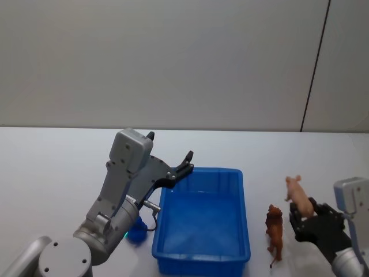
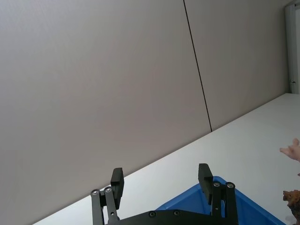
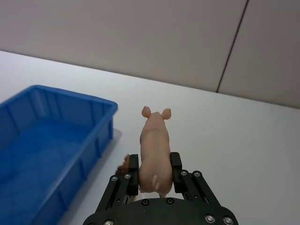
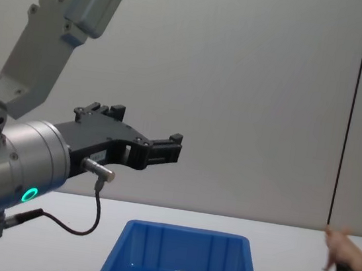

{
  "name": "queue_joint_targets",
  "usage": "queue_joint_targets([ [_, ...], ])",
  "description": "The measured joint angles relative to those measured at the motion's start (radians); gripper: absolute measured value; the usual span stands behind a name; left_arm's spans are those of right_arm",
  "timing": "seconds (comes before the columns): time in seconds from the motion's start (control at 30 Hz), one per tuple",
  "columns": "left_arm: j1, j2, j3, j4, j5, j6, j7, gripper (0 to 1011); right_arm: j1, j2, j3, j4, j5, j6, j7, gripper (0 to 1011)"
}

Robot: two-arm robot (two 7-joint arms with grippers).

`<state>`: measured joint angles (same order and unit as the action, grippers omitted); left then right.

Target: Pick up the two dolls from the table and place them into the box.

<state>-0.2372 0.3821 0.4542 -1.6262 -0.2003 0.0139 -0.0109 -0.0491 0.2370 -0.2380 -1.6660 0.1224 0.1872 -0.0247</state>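
While within right tool (image 3: 154,161), pink doll (image 3: 154,138)

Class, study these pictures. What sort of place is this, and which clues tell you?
Probably a robot test lab: a plain white table against a grey wall, a blue bin, and the right end effector gripping a toy pig.

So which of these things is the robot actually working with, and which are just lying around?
In the job:
pink pig doll, gripped by the right gripper
brown doll, standing on the table
blue box

Just lying about:
small blue object on the table, left of the box
left gripper, open, idle, raised near the box's far left corner
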Motion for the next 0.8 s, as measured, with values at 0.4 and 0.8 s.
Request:
queue_joint_targets([
  [0.4,0.000,0.000,0.000,0.000,0.000,0.000,0.000,1001,0.051,-0.024,-0.019,0.001,-0.006,-0.030,0.156,383],
  [0.8,0.000,0.000,0.000,0.000,0.000,0.000,0.000,1001,0.145,-0.091,-0.063,0.088,-0.037,-0.027,0.312,383],
])
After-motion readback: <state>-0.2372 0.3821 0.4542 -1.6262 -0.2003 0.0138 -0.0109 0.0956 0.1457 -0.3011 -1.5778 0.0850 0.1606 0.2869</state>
